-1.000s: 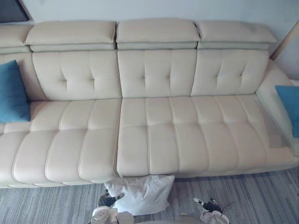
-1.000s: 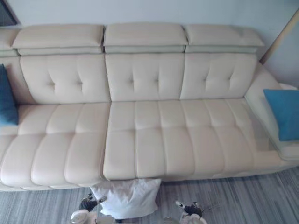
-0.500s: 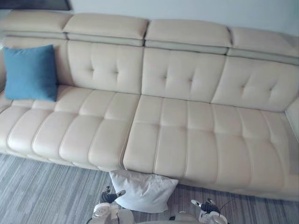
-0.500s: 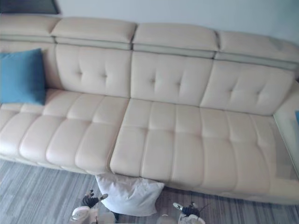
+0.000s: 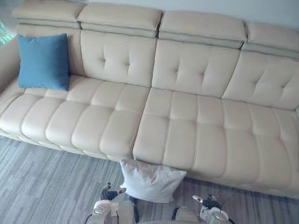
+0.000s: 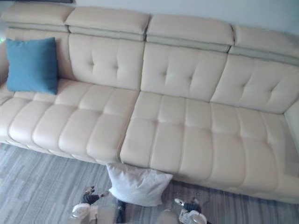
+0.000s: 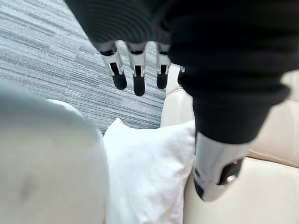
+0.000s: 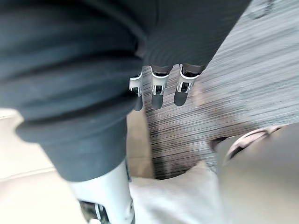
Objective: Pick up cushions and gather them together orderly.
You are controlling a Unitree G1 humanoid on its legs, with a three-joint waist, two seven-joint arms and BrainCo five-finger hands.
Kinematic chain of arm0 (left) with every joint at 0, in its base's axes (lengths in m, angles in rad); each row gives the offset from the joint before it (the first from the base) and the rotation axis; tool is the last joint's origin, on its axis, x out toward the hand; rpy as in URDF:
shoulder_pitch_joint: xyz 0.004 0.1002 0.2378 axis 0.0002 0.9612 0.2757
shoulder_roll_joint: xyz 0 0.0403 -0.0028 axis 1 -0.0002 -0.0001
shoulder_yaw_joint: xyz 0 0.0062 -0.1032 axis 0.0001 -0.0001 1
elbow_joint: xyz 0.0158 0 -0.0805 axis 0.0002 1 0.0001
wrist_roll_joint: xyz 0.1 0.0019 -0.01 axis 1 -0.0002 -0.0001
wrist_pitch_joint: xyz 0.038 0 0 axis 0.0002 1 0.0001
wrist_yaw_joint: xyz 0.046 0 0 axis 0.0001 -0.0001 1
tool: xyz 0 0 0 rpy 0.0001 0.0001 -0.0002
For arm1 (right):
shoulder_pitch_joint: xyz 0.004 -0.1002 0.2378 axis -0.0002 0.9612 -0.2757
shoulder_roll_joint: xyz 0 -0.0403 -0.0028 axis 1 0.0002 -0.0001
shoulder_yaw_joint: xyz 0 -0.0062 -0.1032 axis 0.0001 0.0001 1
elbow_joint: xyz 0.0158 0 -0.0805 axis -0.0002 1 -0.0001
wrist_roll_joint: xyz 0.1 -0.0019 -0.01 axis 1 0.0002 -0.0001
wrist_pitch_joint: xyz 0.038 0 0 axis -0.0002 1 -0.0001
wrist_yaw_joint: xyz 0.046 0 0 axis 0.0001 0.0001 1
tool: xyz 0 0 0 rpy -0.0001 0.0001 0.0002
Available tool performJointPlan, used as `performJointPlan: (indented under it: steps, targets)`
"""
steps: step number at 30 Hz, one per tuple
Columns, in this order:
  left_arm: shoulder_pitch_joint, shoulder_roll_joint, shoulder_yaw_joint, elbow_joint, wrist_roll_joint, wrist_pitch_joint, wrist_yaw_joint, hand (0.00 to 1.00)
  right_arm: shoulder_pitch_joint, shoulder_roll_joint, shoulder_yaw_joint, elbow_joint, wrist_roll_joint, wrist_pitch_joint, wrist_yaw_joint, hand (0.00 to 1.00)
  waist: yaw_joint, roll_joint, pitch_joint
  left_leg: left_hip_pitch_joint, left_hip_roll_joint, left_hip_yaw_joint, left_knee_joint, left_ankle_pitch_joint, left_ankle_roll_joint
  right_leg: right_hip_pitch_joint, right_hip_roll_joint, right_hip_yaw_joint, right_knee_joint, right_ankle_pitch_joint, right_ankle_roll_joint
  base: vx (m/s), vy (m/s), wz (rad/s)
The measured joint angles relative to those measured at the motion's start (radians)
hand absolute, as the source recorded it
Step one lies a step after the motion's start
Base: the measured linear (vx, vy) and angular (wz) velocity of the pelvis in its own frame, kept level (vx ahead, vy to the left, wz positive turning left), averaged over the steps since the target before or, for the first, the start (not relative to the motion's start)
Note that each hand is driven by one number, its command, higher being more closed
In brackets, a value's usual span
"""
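Your left robot hand (image 7: 134, 77) and right robot hand (image 8: 159, 93) hang loose-fingered, empty — white cushion (image 5: 152, 181) on the floor (image 5: 46, 186), touching the sofa (image 5: 187, 126); blue cushion (image 5: 43, 61) on its seat.

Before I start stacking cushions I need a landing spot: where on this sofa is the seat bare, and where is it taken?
The sofa seat is bare from beside the blue cushion all the way right. Only its left end is taken, where that cushion leans on the backrest. The white cushion lies on the carpet against the sofa front.
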Motion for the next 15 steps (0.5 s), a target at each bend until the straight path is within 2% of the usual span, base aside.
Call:
performJointPlan:
  steps: [1, 4, 7, 9, 12, 13, 15]
  targets:
    - [-0.001, 0.007, -0.001, 0.0, 0.001, -0.001, 0.002, 0.0, -0.007, 0.007, 0.007, 0.0, -0.002, 0.001, 0.0, 0.0, 0.002, 0.001, 0.001, -0.01, -0.001, 0.015, 0.012, -0.014, 0.015, -0.014, 0.001, 0.021, -0.002, 0.011, -0.018, -0.06, 0.153, -0.36]
    - [-0.003, 0.024, 0.0, -0.001, 0.001, -0.003, 0.002, 0.0, -0.023, 0.023, 0.034, -0.001, -0.002, 0.0, -0.003, 0.0, -0.001, -0.005, 0.011, -0.012, 0.0, 0.049, 0.034, -0.043, 0.03, -0.019, 0.005, 0.064, -0.001, 0.026, -0.029, 0.01, 0.131, -0.33]
    - [-0.016, 0.023, 0.015, -0.033, 0.001, -0.005, 0.002, 0.0, -0.047, 0.023, 0.039, -0.003, -0.001, -0.003, -0.016, 0.0, 0.001, -0.009, 0.03, -0.016, 0.005, 0.067, 0.036, -0.047, 0.027, -0.029, 0.003, 0.059, -0.021, 0.027, -0.043, 0.02, 0.028, -0.14]
    - [-0.043, 0.021, 0.035, -0.071, -0.003, -0.008, 0.004, 0.0, -0.085, 0.022, 0.042, -0.011, 0.0, -0.012, -0.032, 0.0, 0.008, -0.001, 0.041, -0.105, 0.039, 0.073, 0.114, -0.064, 0.015, -0.104, 0.013, 0.054, 0.017, 0.031, -0.039, 0.0, -0.03, -0.2]
    - [-0.123, 0.025, 0.05, -0.13, -0.039, -0.009, 0.027, 0.0, -0.152, 0.024, 0.041, -0.093, 0.004, -0.017, -0.049, 0.0, 0.016, 0.002, 0.118, -0.228, 0.1, 0.094, 0.264, -0.075, 0.018, -0.233, 0.02, 0.052, 0.173, 0.03, -0.03, -0.05, -0.093, -0.15]
    - [-0.168, 0.023, 0.05, -0.173, -0.048, -0.011, 0.039, 0.0, -0.177, 0.023, 0.04, -0.139, 0.016, -0.026, -0.062, 0.0, 0.017, 0.0, 0.14, -0.275, 0.125, 0.112, 0.31, -0.079, 0.024, -0.294, 0.019, 0.05, 0.247, 0.018, -0.041, -0.13, -0.101, 0.05]
    - [-0.204, 0.018, 0.051, -0.204, -0.056, -0.017, 0.045, 0.0, -0.202, 0.02, 0.04, -0.171, 0.023, -0.031, -0.069, 0.0, 0.02, 0.0, 0.162, -0.303, 0.142, 0.112, 0.344, -0.091, 0.025, -0.333, 0.019, 0.049, 0.305, 0.001, -0.053, -0.13, -0.09, -0.02]
